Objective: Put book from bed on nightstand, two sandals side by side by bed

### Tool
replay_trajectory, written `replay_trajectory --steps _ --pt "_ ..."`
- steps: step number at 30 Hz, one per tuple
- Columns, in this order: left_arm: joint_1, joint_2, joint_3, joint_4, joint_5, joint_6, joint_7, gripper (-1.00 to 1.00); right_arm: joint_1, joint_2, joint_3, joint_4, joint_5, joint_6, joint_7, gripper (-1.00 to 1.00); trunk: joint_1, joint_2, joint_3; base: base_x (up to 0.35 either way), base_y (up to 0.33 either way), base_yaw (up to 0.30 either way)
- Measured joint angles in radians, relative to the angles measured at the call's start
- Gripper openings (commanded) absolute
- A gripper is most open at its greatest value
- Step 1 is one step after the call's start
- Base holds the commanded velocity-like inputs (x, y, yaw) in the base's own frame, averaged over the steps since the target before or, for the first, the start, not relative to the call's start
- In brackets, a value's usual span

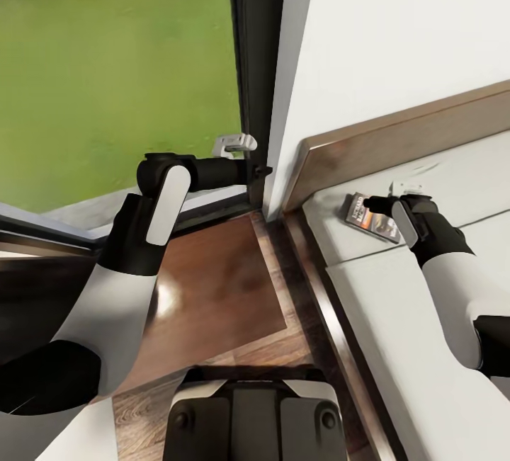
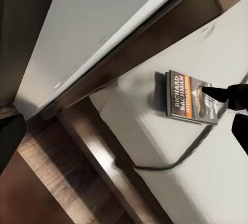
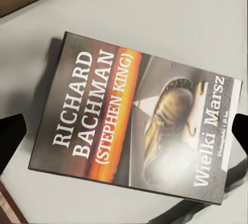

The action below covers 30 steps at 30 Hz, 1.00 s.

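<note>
While the left gripper (image 1: 263, 171) hangs by the window frame, grip unclear, the right gripper (image 1: 373, 205) spreads its jaws wide over the book (image 3: 134, 131), flat on the bed (image 1: 397, 348) near the headboard (image 1: 397, 128).

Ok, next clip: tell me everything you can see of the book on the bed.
The book is a thin paperback lying flat, cover up, on the off-white mattress near the headboard. Its dark cover reads "Richard Bachman (Stephen King)" in white beside an orange band, with a pale picture and the title "Wielki Marsz". It looks closed and undamaged. The right gripper is over it with its dark fingers spread past opposite edges; whether they touch it cannot be told.
</note>
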Motion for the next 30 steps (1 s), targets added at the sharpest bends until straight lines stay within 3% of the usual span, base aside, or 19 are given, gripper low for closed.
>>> replay_trajectory --steps 4,9,30 --pt "0.0 0.0 -0.001 0.0 0.0 0.0 0.0 1.0 0.0 -0.015 -0.001 0.001 -0.002 -0.047 0.008 1.0 0.015 -0.028 -0.013 0.0 0.0 0.0" --pt "0.0 0.0 -0.001 0.0 0.001 0.0 0.0 1.0 0.0 -0.017 -0.001 0.0 -0.002 -0.087 0.008 1.0 0.035 -0.063 -0.028 0.0 0.0 0.0" --pt "0.0 0.0 0.0 0.0 0.001 0.0 -0.001 1.0 0.0 -0.017 -0.001 0.0 -0.002 -0.094 0.008 1.0 0.115 -0.21 -0.094 0.0 0.0 0.0"
